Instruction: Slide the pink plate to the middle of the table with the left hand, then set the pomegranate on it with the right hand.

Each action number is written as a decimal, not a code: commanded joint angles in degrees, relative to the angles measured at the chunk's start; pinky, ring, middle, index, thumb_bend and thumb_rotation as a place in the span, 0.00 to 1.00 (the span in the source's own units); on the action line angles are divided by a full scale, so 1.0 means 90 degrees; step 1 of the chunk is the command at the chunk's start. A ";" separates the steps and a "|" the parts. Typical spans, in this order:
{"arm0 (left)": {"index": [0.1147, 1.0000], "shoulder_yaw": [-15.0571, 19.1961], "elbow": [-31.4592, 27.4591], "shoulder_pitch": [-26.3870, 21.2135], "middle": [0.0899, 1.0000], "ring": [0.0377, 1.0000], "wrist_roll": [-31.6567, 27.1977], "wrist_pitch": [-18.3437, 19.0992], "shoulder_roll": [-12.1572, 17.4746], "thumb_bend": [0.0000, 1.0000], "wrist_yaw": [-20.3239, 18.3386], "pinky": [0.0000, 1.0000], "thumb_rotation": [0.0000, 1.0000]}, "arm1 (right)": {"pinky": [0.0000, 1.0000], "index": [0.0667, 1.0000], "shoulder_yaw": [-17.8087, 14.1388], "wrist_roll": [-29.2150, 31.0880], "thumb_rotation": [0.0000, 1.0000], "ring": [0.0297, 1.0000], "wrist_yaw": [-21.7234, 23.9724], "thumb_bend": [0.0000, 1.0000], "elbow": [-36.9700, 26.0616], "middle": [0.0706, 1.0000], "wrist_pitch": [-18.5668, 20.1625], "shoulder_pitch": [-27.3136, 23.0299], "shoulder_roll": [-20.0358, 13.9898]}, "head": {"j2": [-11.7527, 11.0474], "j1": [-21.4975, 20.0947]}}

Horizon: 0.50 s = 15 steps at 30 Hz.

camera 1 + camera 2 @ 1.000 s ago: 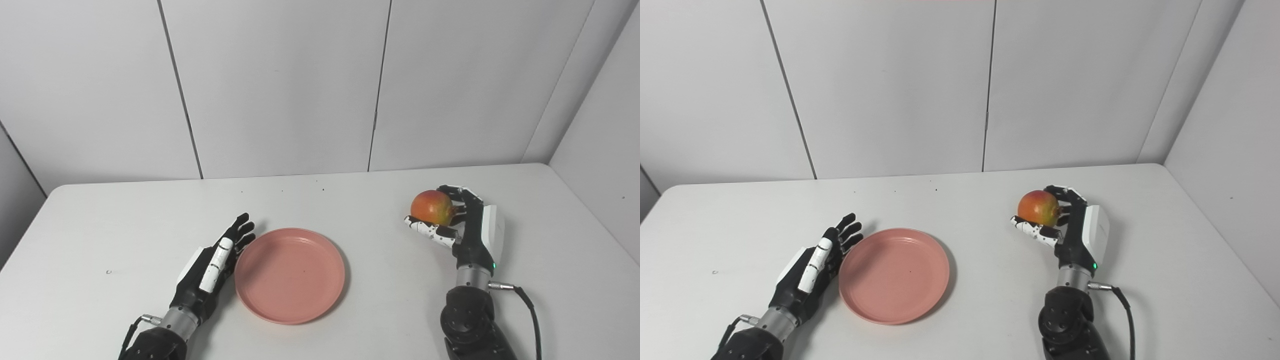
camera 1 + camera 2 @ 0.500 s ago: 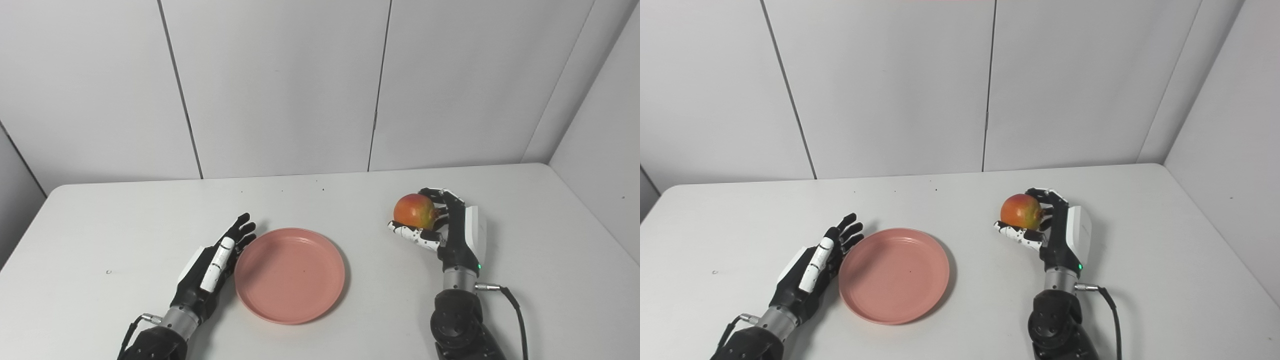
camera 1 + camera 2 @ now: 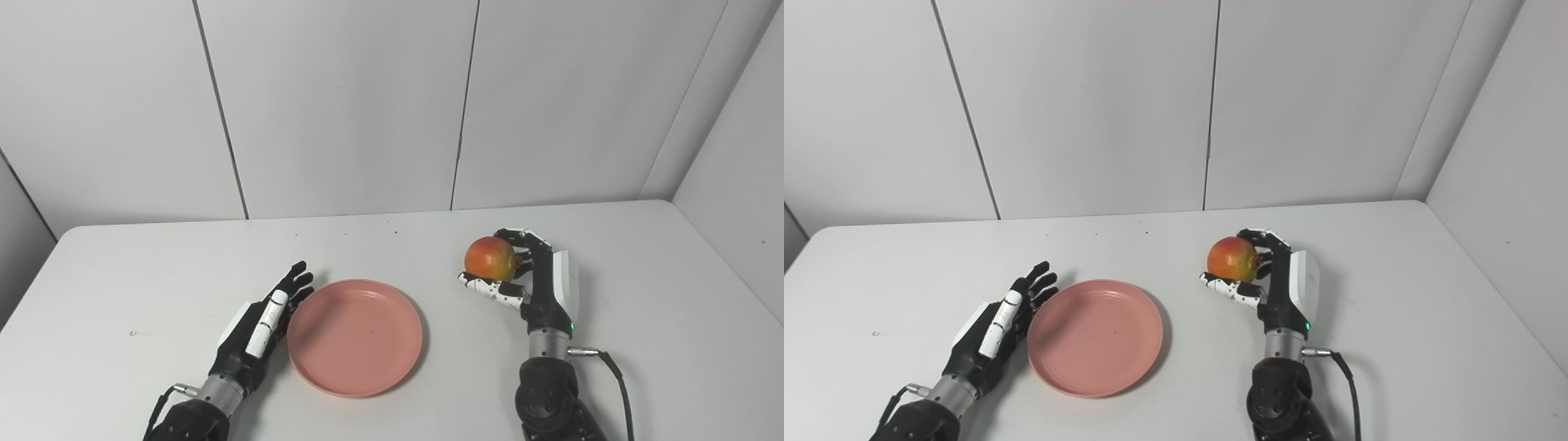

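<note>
White laminate is what I see across the whole flat table, with pale grey wall panels standing behind it and at the right side.

Farthest left on my feed, my left hand, black with a white strip along one finger, lies low on the tabletop with its fingers straight and spread a little, gripping nothing. Its fingertips point away from me and toward the right, and the inner edge of the hand sits right against the left rim of the round, shallow pink plate. I cannot tell from either eye view whether hand and rim actually touch or are merely just beside one another. That plate lies flat on the table, a bit left of centre and toward the near edge, and it carries nothing.

Right of the plate and well apart from it, my right hand, black and white with a small green light near the wrist, is curled around the round red-and-yellow pomegranate. Thumb below, fingers wrapped over the far side; the fruit appears lifted clear of the tabletop, held between the plate and the right edge. A black cable trails from the right wrist.
</note>
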 commanded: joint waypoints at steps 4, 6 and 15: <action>0.96 -0.0022 -0.0122 -0.0070 0.96 0.94 0.0034 0.0062 0.0033 0.54 -0.0041 0.94 1.00 | 0.32 0.51 0.0093 -0.0098 0.00 0.37 0.0008 0.51 -0.0166 0.44 -0.0470 -0.0136 0.0037 | -0.0005 0.0032; 0.96 -0.0036 -0.0135 -0.0064 0.96 0.94 0.0060 0.0064 0.0044 0.53 -0.0040 0.94 1.00 | 0.32 0.51 0.0115 -0.0088 0.00 0.37 0.0033 0.51 -0.0179 0.45 -0.0484 -0.0126 0.0044 | -0.0010 0.0039; 0.96 -0.0056 -0.0139 -0.0065 0.95 0.94 0.0104 0.0030 0.0048 0.52 -0.0034 0.93 1.00 | 0.35 0.50 0.0203 -0.0156 0.00 0.38 0.0159 0.51 -0.0319 0.46 -0.0415 -0.0135 0.0071 | -0.0010 0.0054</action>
